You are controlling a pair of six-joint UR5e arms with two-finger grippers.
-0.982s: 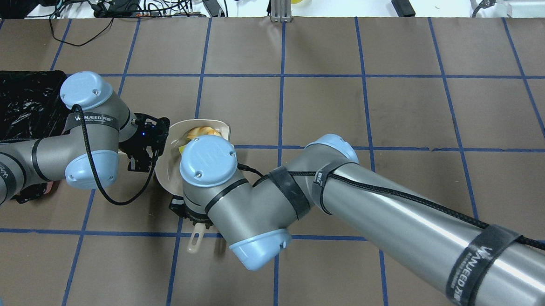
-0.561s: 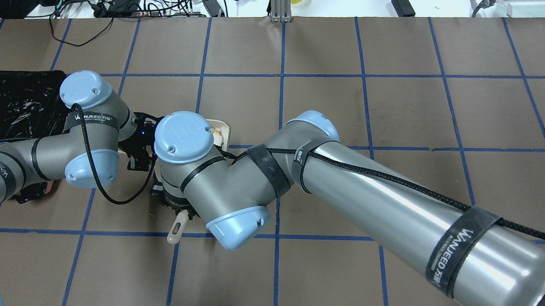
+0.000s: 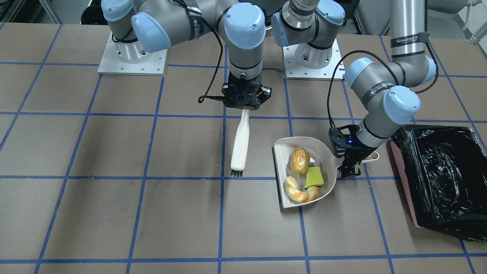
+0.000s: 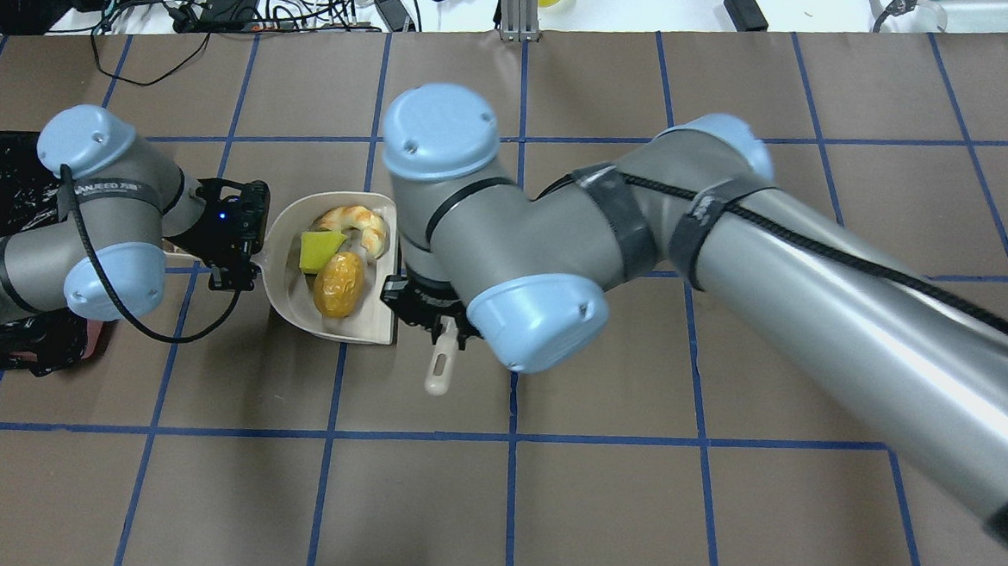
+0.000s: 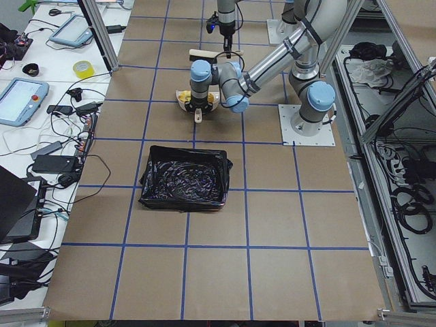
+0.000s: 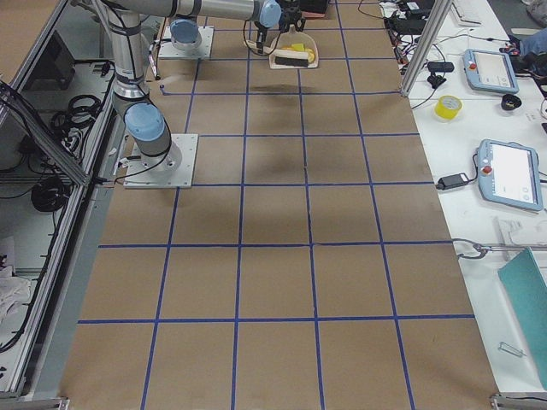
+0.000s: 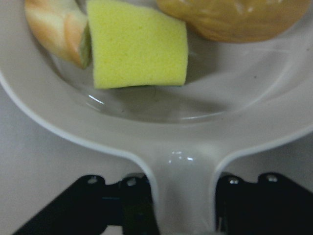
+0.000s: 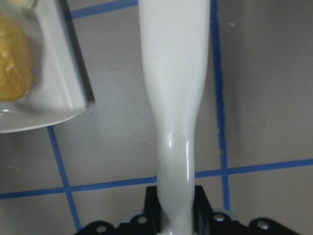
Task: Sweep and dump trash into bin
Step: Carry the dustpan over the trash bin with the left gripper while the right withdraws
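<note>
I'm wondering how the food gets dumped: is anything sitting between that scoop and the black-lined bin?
Nothing visible does. The dustpan holding the trash sits beside the bin. Between them there is only bare table and the left gripper, its fingers shut on the dustpan's handle.

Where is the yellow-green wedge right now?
In the front-facing view, right of centre, the wedge lies in the dustpan between the potato and the croissant, nearest the left gripper.

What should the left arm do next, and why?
Probably lift the dustpan level and carry it toward the bin: the potato, wedge and croissant all lie inside it, the left gripper is shut on its handle, and the brush is clear of it.
</note>
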